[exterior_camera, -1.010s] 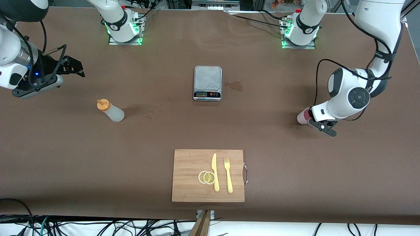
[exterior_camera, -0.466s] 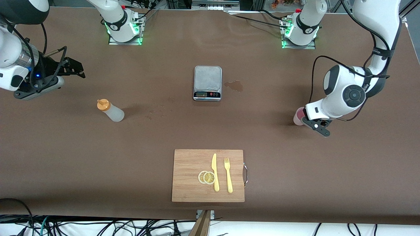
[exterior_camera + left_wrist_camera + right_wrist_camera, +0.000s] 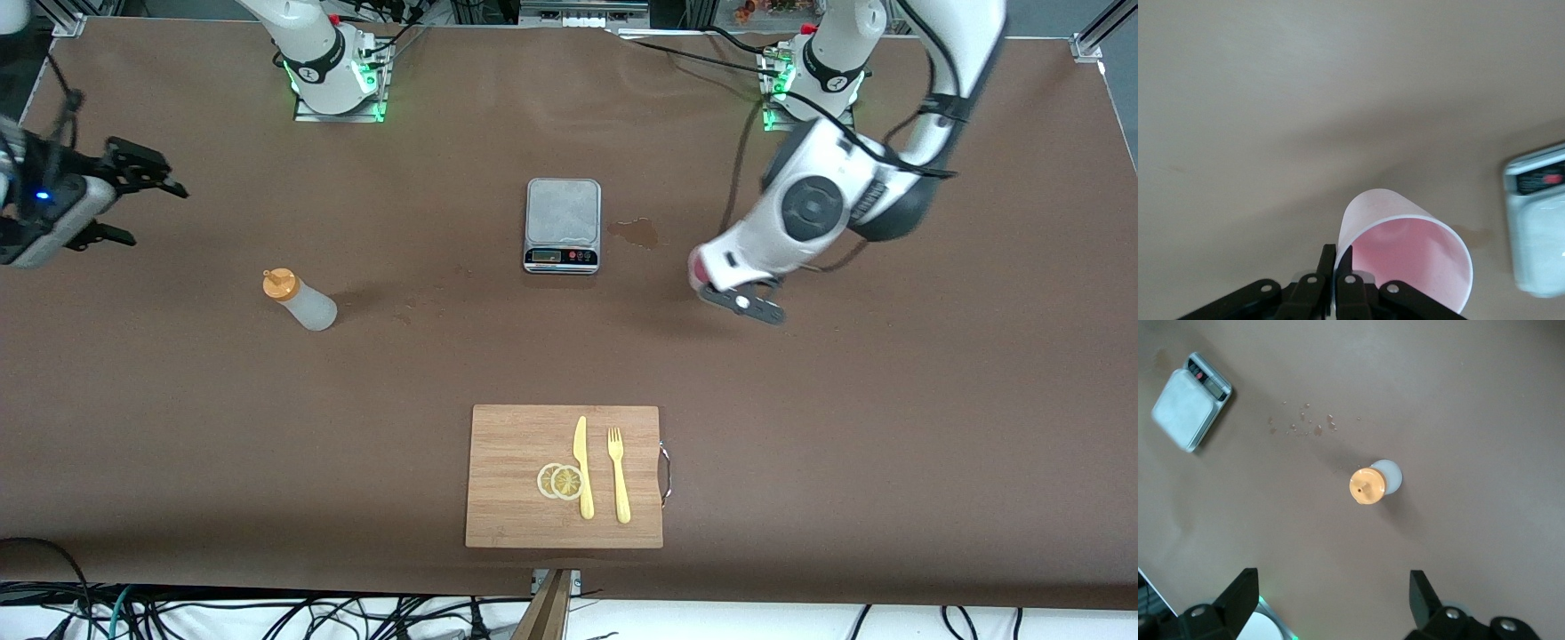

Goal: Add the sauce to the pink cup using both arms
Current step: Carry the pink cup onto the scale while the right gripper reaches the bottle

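Since a second ago my left arm (image 3: 898, 178) has swung from its own end of the table (image 3: 889, 444) in toward the middle, carrying the cup (image 3: 702, 264) with it, while my right arm (image 3: 36, 213) has drawn back toward the edge at its end.

Step in hand, as I judge it: bringing the cup in so the sauce can be added. No sauce is picked up yet.

Left jaws (image 3: 1335, 283) are pinched shut on the cup's wall (image 3: 1405, 257), tipped so its mouth faces my wrist camera, over bare table beside the scale (image 3: 563, 226), toward the left arm's end.

Right jaws (image 3: 1331, 603) hang spread wide and empty, above the sauce (image 3: 300, 300), which stands upright, well apart from the scale.

Next, I reckon: set the cup level, then drop the right jaws around the bottle.
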`<state>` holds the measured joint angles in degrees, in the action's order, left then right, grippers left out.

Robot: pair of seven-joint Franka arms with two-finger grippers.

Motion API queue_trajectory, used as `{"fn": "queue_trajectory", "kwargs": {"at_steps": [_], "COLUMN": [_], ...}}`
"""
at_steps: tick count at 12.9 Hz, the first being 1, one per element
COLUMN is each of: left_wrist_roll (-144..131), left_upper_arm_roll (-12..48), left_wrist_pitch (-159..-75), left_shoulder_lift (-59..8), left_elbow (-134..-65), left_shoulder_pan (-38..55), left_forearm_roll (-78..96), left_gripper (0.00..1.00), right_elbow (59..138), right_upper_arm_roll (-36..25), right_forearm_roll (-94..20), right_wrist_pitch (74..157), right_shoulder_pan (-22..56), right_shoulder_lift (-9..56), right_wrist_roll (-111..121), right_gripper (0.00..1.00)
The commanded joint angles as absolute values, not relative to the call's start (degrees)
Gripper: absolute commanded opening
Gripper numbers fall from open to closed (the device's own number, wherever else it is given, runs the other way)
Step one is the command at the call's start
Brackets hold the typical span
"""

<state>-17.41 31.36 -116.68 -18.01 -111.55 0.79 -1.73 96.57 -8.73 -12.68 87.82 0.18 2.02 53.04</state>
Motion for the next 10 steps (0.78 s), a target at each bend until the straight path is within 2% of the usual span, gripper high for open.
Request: {"fn": "queue_trajectory", "kwargs": {"at_steps": [1, 5, 9, 10], "left_wrist_roll": [-32.20, -51.83, -52.82, -53.78], "left_upper_arm_roll": [35.24, 34.89, 34.72, 34.72], "left_wrist_pitch": [-119.60, -129.96, -132.19, -132.19], "left_shoulder_lift": [-19.68, -26.70, -28.39, -28.48], "left_elbow": [-111.36, -111.27, -111.45, -111.27], "left_shoulder_pan": [5.50, 17.47, 18.37, 18.37], "left_forearm_roll": [-0.44, -1.32, -1.32, -1.32], "left_gripper": [0.00, 0.00, 0.00, 0.82], "right_elbow": [97.29, 100.19, 101.42, 101.86], "right_upper_arm_roll": [-10.01, -14.05, -18.19, -18.45], "right_forearm_roll": [-15.99, -21.61, -29.95, -32.32], "right_wrist_pitch": [87.19, 86.75, 86.66, 86.49], "right_shoulder_pan": [-1.58, -3.25, -3.78, -4.30], "right_shoulder_lift": [3.07, 5.18, 11.93, 13.78], "right_wrist_roll": [66.65, 82.58, 97.61, 100.78], "right_gripper": [1.00, 1.00, 1.00, 1.00]}}
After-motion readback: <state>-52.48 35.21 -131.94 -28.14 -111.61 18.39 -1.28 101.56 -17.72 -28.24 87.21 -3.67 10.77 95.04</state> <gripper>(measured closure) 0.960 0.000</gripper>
